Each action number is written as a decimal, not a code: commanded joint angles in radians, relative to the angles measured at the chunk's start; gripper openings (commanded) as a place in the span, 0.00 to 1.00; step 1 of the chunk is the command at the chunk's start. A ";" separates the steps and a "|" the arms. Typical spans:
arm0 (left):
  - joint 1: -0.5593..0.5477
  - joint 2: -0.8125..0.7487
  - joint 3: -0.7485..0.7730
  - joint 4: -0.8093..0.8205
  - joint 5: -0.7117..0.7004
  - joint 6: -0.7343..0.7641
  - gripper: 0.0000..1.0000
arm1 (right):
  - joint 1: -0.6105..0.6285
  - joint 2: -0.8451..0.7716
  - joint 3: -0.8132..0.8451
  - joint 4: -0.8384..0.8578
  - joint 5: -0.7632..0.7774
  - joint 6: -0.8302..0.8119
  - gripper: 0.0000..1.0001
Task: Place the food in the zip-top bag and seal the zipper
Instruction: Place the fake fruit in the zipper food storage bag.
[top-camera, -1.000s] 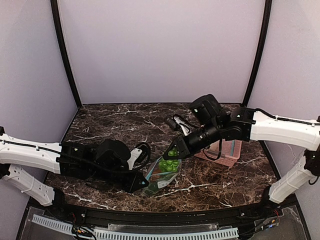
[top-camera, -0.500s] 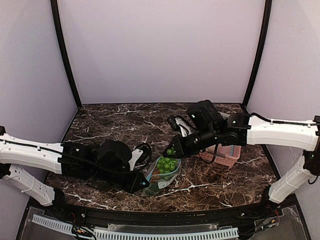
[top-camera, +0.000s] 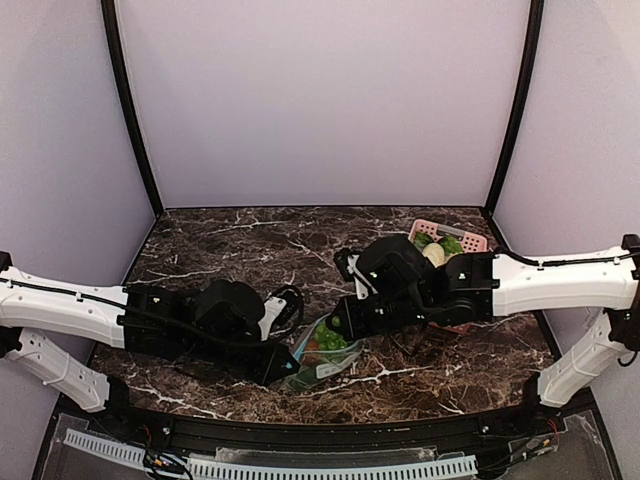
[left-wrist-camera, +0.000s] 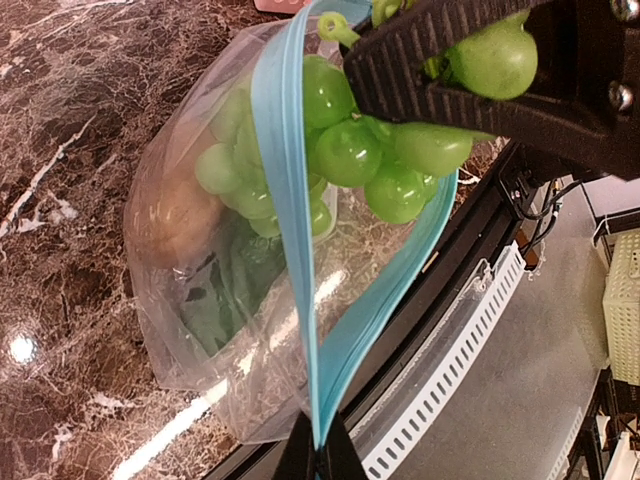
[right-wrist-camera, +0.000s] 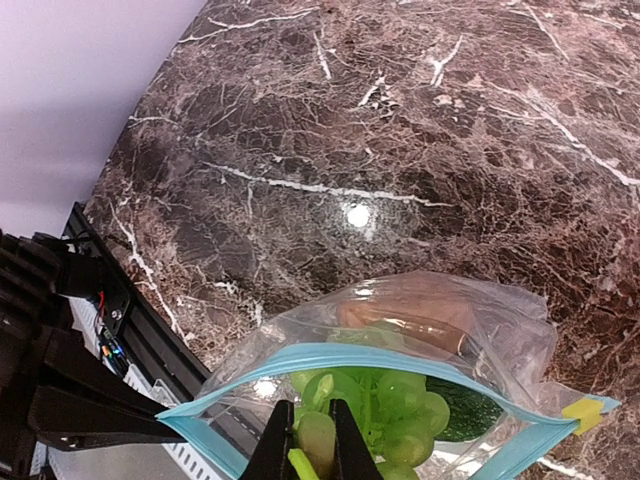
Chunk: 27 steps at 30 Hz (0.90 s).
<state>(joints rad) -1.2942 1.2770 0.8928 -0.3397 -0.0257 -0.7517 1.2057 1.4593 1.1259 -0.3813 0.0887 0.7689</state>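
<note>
The clear zip-top bag lies near the table's front edge, its mouth open. Its teal zipper gapes wide; it also shows in the right wrist view. My left gripper is shut on the zipper's end corner and holds the mouth up. My right gripper is shut on a light green grape bunch and holds it in the bag's mouth; the bunch also shows in the left wrist view. A brown-orange lump and a dark green piece lie inside the bag.
A pink basket with more toy food stands at the back right, behind my right arm. The black table rail runs just in front of the bag.
My right gripper has moved down and left with the green bunch, from above the bag into its open mouth. The back part of the basket behind it is now uncovered. The left gripper has stayed put.
</note>
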 joint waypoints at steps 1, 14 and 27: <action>0.010 -0.018 -0.030 0.025 -0.019 -0.031 0.01 | 0.050 -0.019 -0.034 0.006 0.168 0.044 0.00; 0.021 -0.059 -0.098 0.121 0.014 -0.077 0.01 | 0.117 0.042 -0.037 0.019 0.195 0.072 0.00; 0.028 -0.092 -0.119 0.125 0.011 -0.085 0.01 | 0.120 -0.045 0.025 -0.020 0.152 0.038 0.54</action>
<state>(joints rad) -1.2758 1.2217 0.7986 -0.2310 -0.0120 -0.8246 1.3155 1.4853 1.1145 -0.3958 0.2539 0.8196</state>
